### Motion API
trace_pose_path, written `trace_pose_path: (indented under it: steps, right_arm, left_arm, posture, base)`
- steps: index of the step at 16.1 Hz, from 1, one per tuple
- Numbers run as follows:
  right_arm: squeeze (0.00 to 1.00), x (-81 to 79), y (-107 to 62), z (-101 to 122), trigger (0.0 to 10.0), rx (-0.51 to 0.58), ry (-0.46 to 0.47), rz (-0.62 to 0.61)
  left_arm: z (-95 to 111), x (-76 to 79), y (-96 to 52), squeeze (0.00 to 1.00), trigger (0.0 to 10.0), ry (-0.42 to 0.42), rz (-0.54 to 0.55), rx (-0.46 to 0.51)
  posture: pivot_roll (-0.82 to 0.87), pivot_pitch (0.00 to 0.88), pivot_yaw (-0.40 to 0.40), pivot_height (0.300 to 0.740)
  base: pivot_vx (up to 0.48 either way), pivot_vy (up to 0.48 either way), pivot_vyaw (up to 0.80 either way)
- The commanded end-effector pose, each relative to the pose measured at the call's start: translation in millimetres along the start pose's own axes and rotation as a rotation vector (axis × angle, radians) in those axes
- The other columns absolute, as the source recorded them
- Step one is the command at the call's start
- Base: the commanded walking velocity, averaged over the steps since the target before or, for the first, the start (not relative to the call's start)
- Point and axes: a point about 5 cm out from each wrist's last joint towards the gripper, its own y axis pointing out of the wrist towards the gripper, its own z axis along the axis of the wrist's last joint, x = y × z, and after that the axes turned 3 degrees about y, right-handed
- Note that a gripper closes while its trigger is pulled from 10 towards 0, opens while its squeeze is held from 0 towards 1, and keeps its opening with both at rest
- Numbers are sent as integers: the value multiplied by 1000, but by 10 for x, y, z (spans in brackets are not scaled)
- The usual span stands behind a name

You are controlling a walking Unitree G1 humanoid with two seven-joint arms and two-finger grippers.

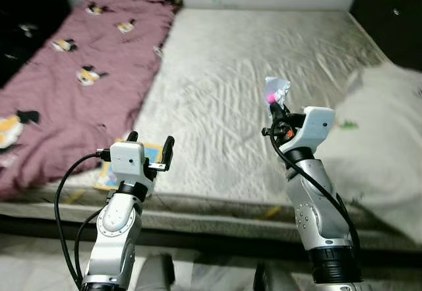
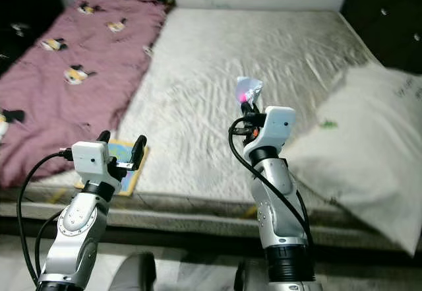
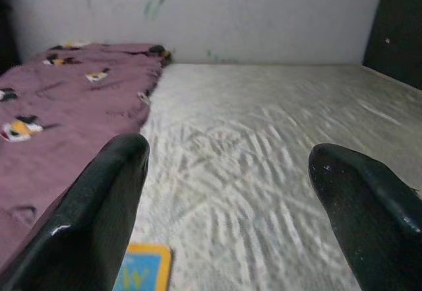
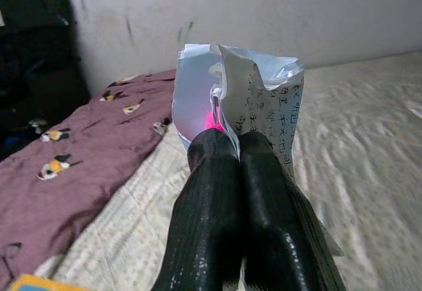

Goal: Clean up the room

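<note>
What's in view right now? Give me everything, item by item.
Mattress: one, pale grey, bare, filling the middle.
Blanket: one, mauve with cartoon prints, along the mattress's left side.
Pillow: one, white, at the right edge.
Booklet: one, blue and yellow, on the near edge of the mattress by the left gripper.
Wrapper: one, white with dark writing and a pink spot, held above the mattress.
Left gripper: open, over the booklet.
Right gripper: shut on the wrapper.
</note>
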Motion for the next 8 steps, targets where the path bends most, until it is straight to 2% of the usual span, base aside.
trace_pose_path:
  steps: [1,3,8]
  right_arm:
    - [0,-22,-5,39,10000,9,-1,2]
    - [0,-18,-5,41,10000,7,-3,-2]
    - [0,17,-12,18,10000,-3,-19,-24]
  left_arm:
    - [-1,-30,11,0,10000,3,3,-3]
    - [-7,-32,9,0,10000,5,1,-6]
    - [-10,-6,28,0,10000,2,-13,-9]
  posture:
    - [-31,0,28,720]
    - [-31,0,30,740]
    - [-29,0,33,740]
  base:
    - [0,0,0]
    - [0,0,0]
    - [0,0,0]
